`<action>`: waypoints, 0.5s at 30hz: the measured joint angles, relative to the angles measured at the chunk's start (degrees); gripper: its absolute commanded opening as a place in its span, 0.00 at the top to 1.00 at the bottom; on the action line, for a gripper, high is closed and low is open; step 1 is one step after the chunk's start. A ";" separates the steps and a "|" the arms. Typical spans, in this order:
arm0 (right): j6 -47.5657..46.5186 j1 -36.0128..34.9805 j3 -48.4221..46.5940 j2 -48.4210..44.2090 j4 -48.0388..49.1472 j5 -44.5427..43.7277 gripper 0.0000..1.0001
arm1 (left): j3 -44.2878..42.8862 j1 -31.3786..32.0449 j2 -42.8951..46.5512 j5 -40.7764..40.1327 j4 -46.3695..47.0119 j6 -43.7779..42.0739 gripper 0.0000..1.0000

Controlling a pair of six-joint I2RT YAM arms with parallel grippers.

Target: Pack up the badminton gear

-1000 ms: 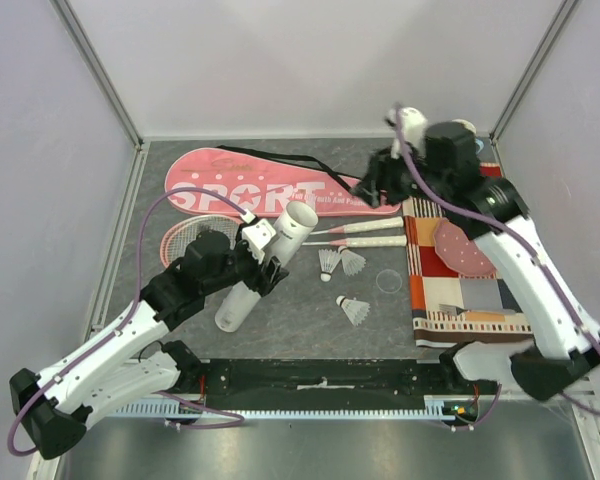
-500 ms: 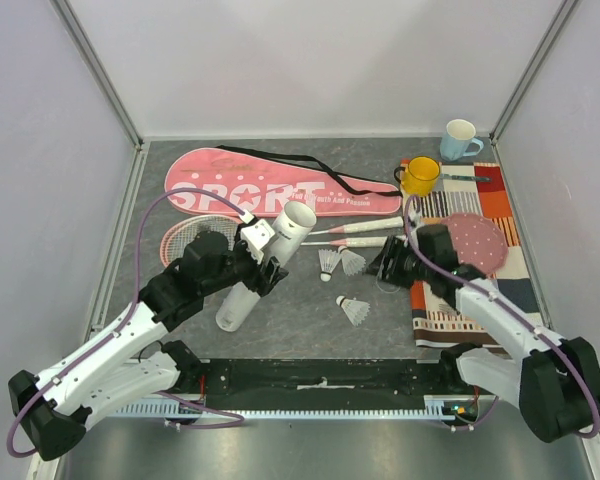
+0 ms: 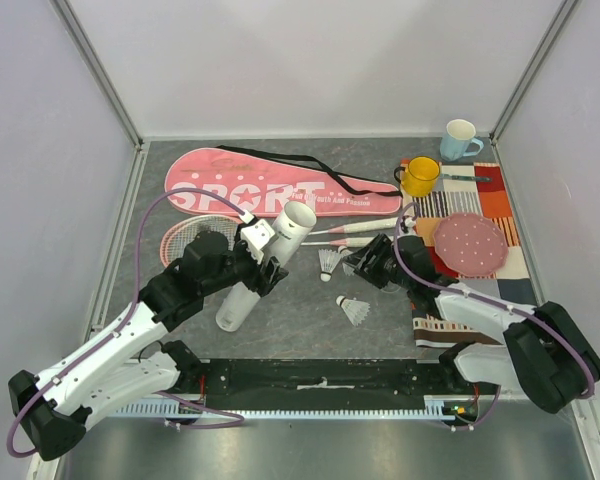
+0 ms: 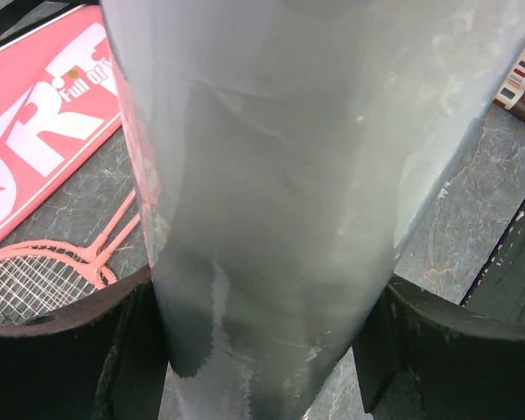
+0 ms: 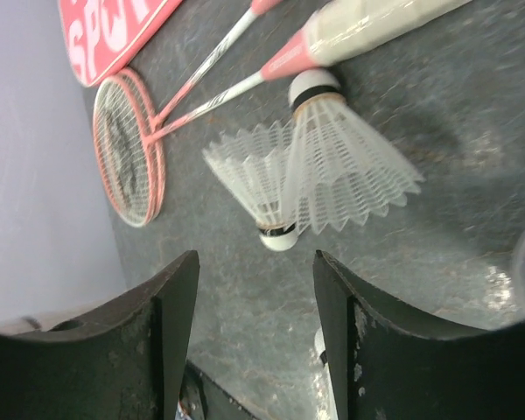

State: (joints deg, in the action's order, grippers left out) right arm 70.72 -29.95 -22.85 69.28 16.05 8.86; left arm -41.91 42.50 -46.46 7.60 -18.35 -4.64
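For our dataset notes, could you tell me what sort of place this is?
Probably a lab robot cell: pale walls, metal corner posts, and two arms bolted to a dark table.

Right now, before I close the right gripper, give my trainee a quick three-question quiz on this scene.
1. True or false: the left gripper is shut on the white tube.
2. The open right gripper is aimed at: A) two shuttlecocks lying together, B) the yellow cup, C) the racket bag.
3. Counting the lone shuttlecock, how many lie loose on the table in the top view?
Key: 1 true; 2 A; 3 three.
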 measured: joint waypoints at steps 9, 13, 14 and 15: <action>0.46 -0.76 -0.02 5.86 3.96 -6.88 0.52 | 0.00 0.00 0.00 0.00 0.00 0.00 0.83; 0.70 -1.49 -0.02 7.28 5.86 -8.81 0.52 | 0.00 0.00 0.00 0.02 0.00 0.00 0.83; 0.70 -1.73 -0.04 7.85 6.29 -9.35 0.52 | 0.00 0.00 0.00 0.02 0.00 0.00 0.83; 0.70 -1.84 -0.09 8.44 6.56 -9.79 0.52 | 0.00 0.00 0.00 0.00 -0.02 0.00 0.83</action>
State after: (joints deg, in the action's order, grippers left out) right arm 71.42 -31.79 -22.94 77.71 22.61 -0.93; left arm -41.91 42.50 -46.46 7.60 -18.37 -4.64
